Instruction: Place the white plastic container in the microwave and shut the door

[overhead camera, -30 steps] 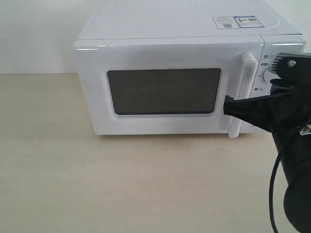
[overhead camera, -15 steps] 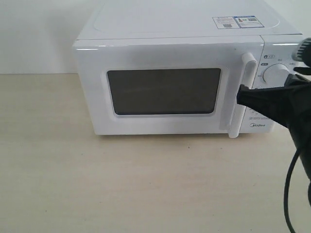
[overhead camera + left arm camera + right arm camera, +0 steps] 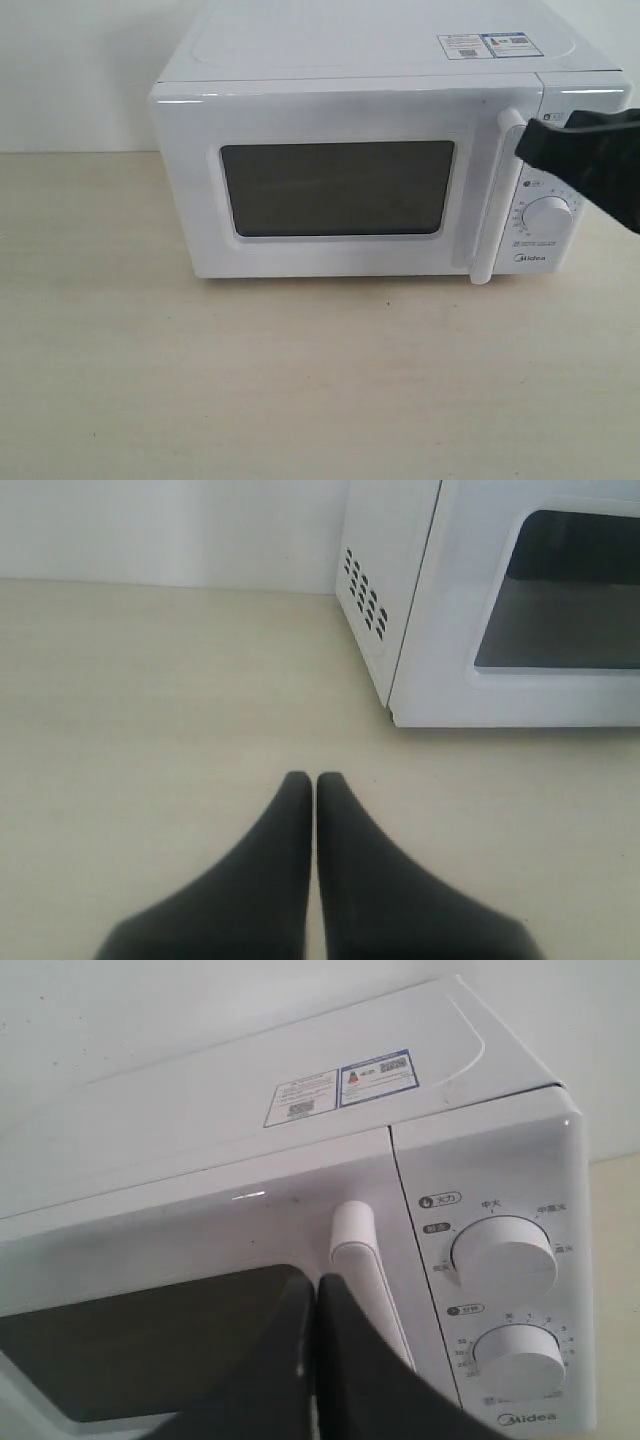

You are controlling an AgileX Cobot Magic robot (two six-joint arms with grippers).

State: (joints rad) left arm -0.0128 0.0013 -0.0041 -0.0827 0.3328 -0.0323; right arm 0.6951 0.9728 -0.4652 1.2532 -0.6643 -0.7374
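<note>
— Jaws pressed together on both, left gripper [image 3: 316, 778] and right gripper [image 3: 318, 1282], nothing held. white plastic container?
— Not visible in any view. microwave [image 3: 350, 50] mid-frame, door [image 3: 330, 257] flush shut. Door looks rigid, hinged; I'd hook the bar handle [image 3: 497, 200]. Only Midea logo [image 3: 531, 261] reads, lower right; top stickers [image 3: 490, 45] too small.

In the exterior view, the right claw [image 3: 524, 141] covers the upper dial [image 3: 503, 1258] of the microwave [image 3: 350, 100]; its door [image 3: 340, 110] window shows only dark; its top stickers [image 3: 488, 45] are unreadable.
</note>
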